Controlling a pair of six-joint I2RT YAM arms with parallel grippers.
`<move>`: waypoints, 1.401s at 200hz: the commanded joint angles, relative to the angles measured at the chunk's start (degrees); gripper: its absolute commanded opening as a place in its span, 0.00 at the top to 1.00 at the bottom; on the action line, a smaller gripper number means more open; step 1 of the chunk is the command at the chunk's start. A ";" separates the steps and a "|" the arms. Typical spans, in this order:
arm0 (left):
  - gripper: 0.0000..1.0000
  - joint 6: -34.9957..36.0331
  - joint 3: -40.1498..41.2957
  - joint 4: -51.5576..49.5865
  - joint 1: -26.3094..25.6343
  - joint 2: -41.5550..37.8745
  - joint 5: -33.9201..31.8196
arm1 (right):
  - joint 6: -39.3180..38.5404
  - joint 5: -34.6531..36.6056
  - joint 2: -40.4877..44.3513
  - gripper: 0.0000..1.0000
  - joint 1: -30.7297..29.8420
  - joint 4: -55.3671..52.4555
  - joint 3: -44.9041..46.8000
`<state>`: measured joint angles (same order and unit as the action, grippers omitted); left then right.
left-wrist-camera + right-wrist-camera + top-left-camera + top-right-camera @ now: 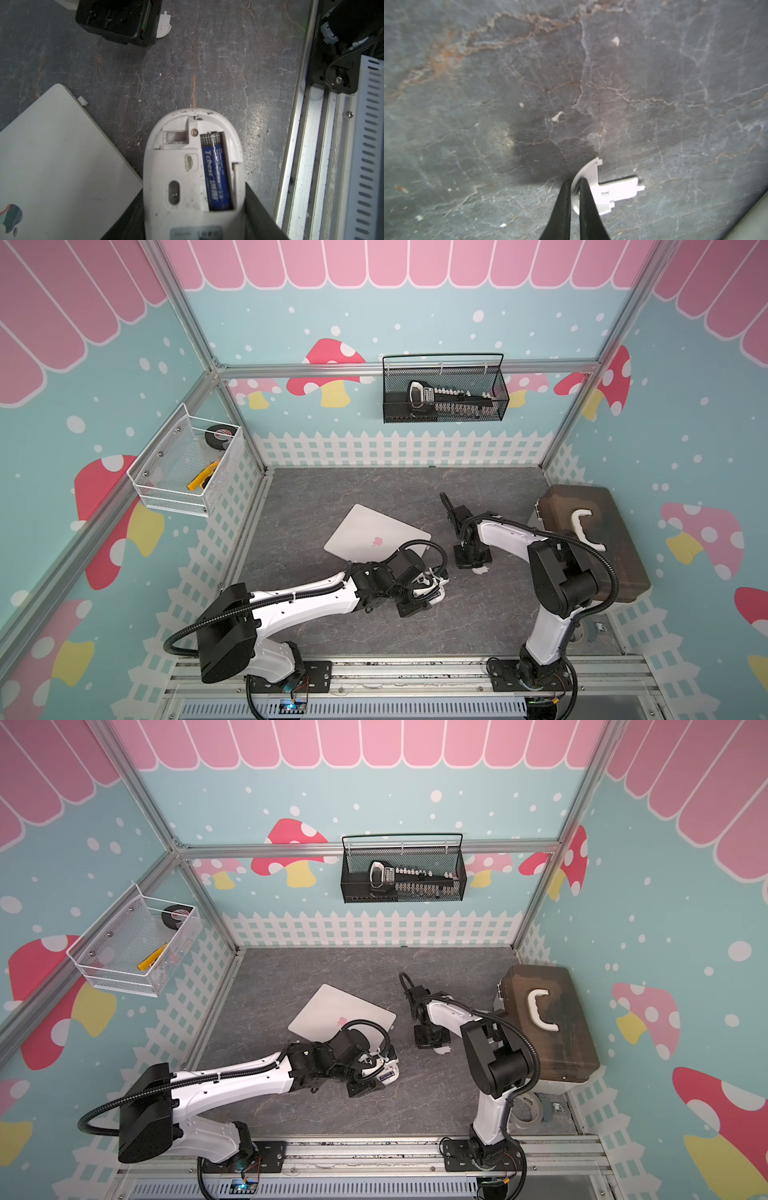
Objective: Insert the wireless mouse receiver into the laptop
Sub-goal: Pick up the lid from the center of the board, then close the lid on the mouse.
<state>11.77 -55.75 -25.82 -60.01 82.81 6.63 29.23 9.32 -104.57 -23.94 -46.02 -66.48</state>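
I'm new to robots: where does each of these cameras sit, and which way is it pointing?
Both top views: high above the robot's bases, looking down at the table; left arm and right arm show.
Left wrist: on that arm, looking along the left pincer, which clasps the upturned mouse.
Right wrist: on that arm, close over the table, the right pincer pinching the white cover.
Shared: the left wrist view and both top views show the laptop and that cover.
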 commanded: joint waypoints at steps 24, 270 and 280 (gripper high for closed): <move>0.76 0.62 0.46 1.40 0.26 -0.62 -0.76 | -0.93 -1.66 2.63 0.96 0.08 -1.08 0.03; 0.75 9.67 12.52 28.77 14.30 -10.38 6.77 | 14.42 -78.69 32.66 0.97 9.62 19.40 2.56; 0.75 9.85 11.93 28.40 14.39 -10.37 7.69 | 16.72 -79.64 32.92 0.97 9.62 22.36 3.55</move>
<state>19.16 -42.57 -0.10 -45.95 73.38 9.19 38.00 -62.43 -73.10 -14.57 -35.24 -65.36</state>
